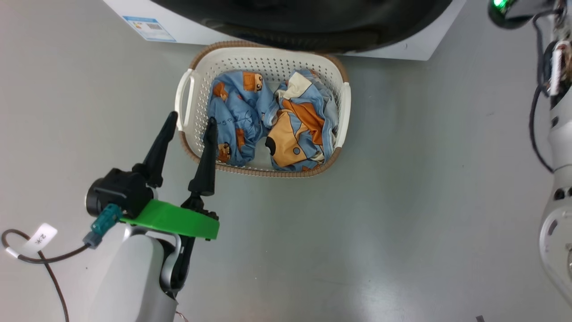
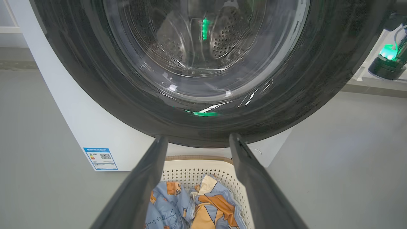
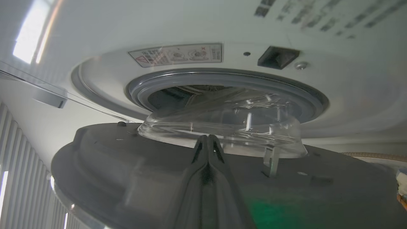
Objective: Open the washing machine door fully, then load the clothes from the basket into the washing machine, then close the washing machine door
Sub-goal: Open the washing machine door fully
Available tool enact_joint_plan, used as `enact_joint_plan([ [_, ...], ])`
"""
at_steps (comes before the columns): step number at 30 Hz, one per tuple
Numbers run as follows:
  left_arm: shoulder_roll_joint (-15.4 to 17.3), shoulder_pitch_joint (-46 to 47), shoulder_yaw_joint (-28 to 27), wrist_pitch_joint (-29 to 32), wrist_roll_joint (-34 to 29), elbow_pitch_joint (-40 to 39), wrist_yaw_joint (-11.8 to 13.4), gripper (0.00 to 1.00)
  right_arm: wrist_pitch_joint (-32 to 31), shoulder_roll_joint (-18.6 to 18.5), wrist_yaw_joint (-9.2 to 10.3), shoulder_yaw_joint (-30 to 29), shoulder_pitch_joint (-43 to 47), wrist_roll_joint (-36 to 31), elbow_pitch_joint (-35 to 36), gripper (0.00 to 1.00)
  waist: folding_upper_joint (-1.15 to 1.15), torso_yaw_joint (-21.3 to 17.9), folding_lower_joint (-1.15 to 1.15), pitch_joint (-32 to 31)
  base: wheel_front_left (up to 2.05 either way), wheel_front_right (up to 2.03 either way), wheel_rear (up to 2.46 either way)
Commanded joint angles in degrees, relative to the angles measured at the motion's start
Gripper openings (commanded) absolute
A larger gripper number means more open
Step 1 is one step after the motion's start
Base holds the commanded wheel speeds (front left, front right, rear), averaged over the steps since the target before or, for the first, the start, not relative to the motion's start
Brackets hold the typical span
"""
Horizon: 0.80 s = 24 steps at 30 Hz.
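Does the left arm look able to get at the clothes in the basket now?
Probably yes: the left end effector hangs open at the basket rim, with nothing over the clothes; the washing machine door overhangs only the far edge.

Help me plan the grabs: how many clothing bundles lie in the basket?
2. One blue bundle lies in the basket's left half, near the left gripper; the second bundle, with a large orange-and-cream print, in its right half. More pieces may be hidden underneath.

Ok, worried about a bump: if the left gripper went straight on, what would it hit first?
Probably the washing machine door, at its lower black ring, passing above the basket; depth is unclear.
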<state>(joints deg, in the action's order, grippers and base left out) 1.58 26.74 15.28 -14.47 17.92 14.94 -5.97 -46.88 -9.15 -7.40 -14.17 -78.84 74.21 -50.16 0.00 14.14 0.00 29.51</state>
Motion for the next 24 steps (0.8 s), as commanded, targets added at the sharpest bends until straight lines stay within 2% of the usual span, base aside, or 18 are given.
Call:
enact_joint_plan([
  [1,1.30,-0.13,-1.70,-0.52,0.00,-1.27,0.56,1.00,-1.98,3.20,-0.09,0.50,2.77,0.03,2.63,0.00,0.00,-0.30,0.00,-0.60,0.00,0.00,0.00],
  [16,1.30,-2.10,-1.89,-0.52,-0.08,-0.10,0.53,1.00,-9.12,6.01,-0.09,0.60,15.10,2.03,13.70,0.00,0.00,-0.58,0.00,-4.53,0.00,0.00,0.00],
  [20,1.30,-2.80,-1.91,-0.52,0.01,0.44,0.35,1.00,-11.00,6.23,-0.09,3.08,20.34,4.43,17.40,0.00,0.00,-0.34,0.00,-6.13,0.00,0.00,0.00],
  [24,1.30,-3.49,-2.08,-0.52,0.12,0.60,0.29,1.00,-10.24,6.25,-0.09,7.56,24.41,8.12,19.63,0.00,0.00,-0.15,0.00,-7.43,0.00,0.00,0.00],
])
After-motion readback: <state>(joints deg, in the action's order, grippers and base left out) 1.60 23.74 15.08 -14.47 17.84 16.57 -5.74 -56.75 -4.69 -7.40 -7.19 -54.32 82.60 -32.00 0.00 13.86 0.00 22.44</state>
